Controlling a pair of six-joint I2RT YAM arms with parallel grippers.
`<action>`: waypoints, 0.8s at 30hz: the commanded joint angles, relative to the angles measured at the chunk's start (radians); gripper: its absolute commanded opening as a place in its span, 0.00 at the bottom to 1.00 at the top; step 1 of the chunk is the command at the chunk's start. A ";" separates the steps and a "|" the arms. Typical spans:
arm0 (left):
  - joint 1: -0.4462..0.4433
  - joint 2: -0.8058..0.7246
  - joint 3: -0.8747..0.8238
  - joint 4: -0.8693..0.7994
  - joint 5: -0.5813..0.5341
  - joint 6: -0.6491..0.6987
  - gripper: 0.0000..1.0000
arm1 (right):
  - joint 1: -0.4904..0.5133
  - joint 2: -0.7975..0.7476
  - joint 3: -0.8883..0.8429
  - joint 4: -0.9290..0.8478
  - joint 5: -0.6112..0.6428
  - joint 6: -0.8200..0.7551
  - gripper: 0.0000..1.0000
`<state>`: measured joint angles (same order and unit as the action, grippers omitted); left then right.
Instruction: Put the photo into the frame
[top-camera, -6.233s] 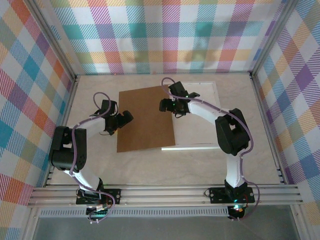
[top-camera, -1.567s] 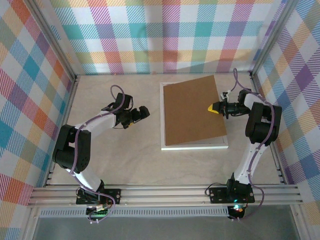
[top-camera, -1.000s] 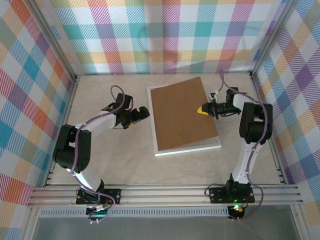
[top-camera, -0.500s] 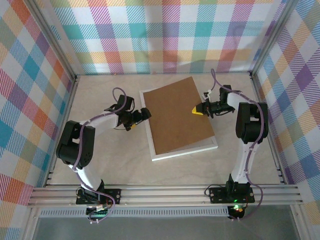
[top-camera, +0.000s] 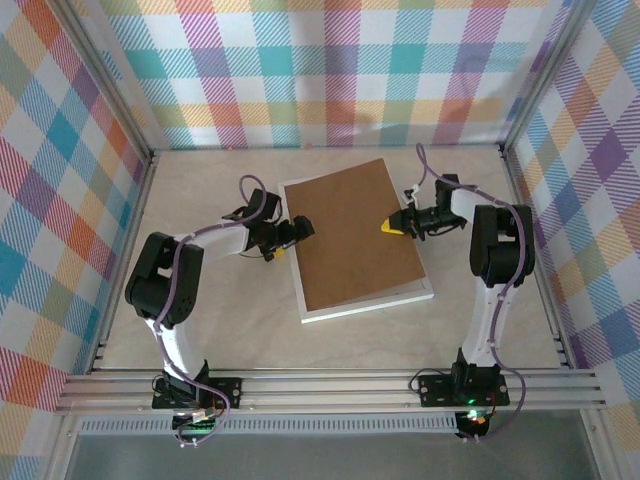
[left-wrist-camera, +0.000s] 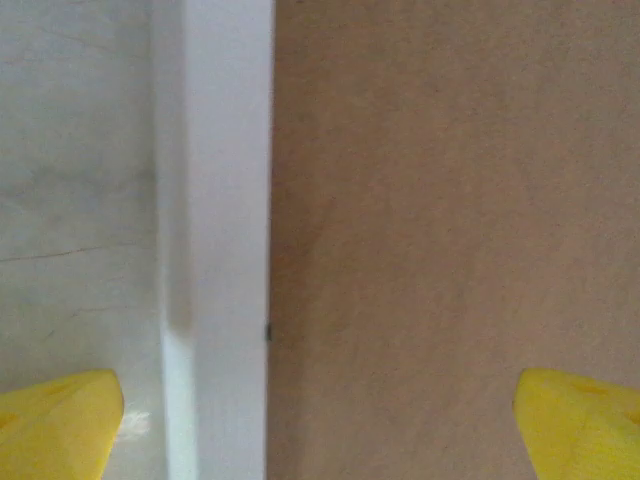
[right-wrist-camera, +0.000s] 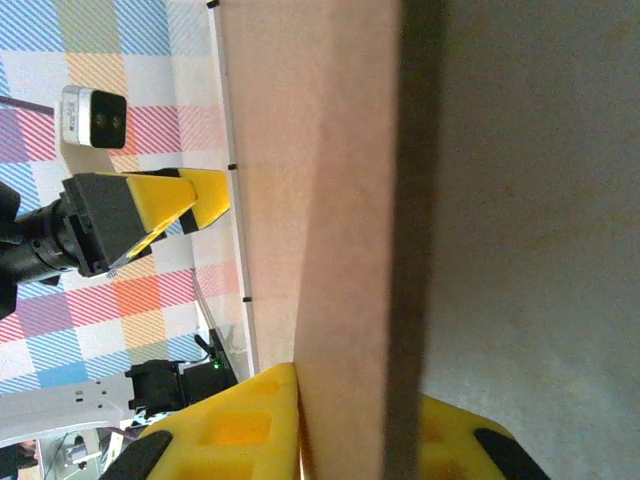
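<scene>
Two grippers flank the frame (top-camera: 370, 306), which lies skewed in the middle of the table (top-camera: 200, 330) under the board (top-camera: 350, 235). Your right gripper (top-camera: 392, 225) pinches the board's right edge. Your left gripper (top-camera: 290, 240) gapes wide across the frame's left rim. Treat the frame as stiff, its pane fragile, and hold it by the rim.

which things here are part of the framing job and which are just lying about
Part of the job: frame; backing board lying on it; left pincer, open over the frame's edge; right pincer, closed on the board's edge.
Just surroundings: table; plaid walls.
</scene>
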<state>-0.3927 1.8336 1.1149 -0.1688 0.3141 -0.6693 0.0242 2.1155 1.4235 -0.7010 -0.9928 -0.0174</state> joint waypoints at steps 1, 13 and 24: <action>-0.018 0.024 0.043 0.022 0.020 -0.013 1.00 | 0.022 0.017 -0.034 -0.004 0.146 0.008 0.17; -0.030 0.044 0.084 0.004 0.013 -0.005 1.00 | 0.045 -0.041 -0.054 0.023 0.283 0.128 0.42; -0.027 -0.008 0.049 -0.039 -0.011 0.032 1.00 | 0.079 -0.087 -0.020 -0.009 0.427 0.138 0.58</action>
<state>-0.4046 1.8744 1.1633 -0.1844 0.3031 -0.6621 0.0956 2.0506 1.3895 -0.6491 -0.6621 0.0990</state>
